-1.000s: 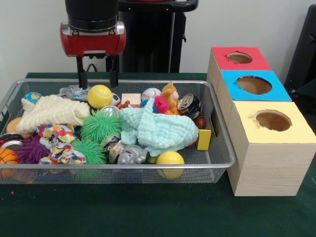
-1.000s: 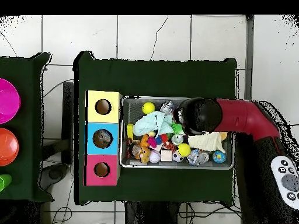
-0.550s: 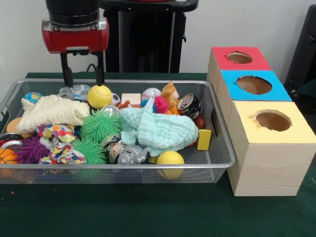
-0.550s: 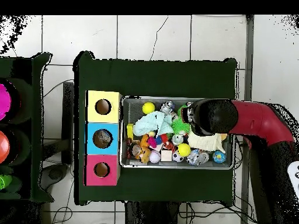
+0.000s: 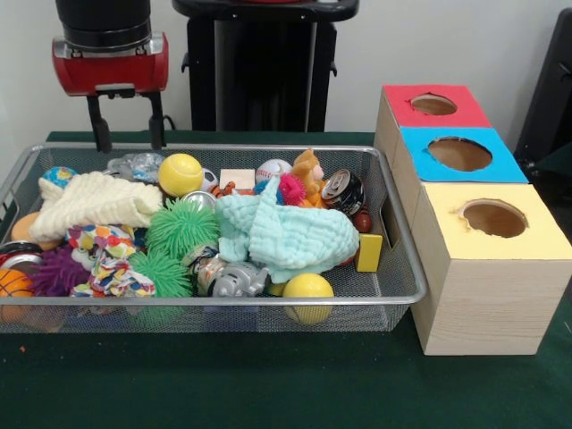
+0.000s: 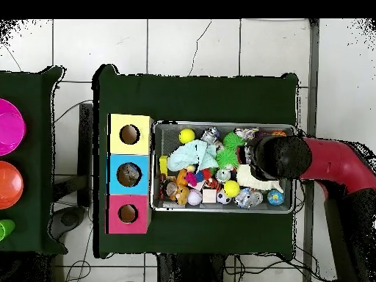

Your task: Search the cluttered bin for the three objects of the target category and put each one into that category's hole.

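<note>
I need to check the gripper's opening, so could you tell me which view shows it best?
The front view: the gripper hangs open and empty above the bin's far rim. In the overhead view the arm covers it entirely.

Cluttered wire bin (image 5: 393,295) — three-holed box (image 5: 487,268) beside

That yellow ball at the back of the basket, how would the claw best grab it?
Likely straight down from above, pinching the yellow ball across its widest middle. It is round, sits atop the clutter with its top exposed, and the claw hangs open nearby.
</note>
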Controlling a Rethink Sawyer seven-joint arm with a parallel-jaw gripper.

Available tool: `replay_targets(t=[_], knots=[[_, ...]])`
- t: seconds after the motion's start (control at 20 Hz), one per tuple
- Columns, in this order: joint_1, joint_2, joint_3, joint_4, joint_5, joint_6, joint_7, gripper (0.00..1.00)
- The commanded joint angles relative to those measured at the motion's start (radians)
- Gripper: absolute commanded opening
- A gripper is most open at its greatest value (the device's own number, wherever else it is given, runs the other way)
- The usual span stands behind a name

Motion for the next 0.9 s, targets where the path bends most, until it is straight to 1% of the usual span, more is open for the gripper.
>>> replay_targets(t=[0.05,0.2,0.35,0.45,0.65,0.9], knots=[[-0.051,0.047,0.072,0.095,-0.088,0.084,-0.377,1.0],[-0.075,0.078,0.07,0.08,-0.108,0.078,-0.379,1.0],[-0.094,0.088,0.075,0.079,-0.121,0.068,-0.379,1.0],[-0.106,0.09,0.081,0.092,-0.127,0.061,-0.38,1.0],[-0.146,0.064,0.104,0.153,-0.135,0.05,-0.387,1.0],[-0.185,0.06,0.123,0.222,-0.163,0.011,-0.364,1.0]])
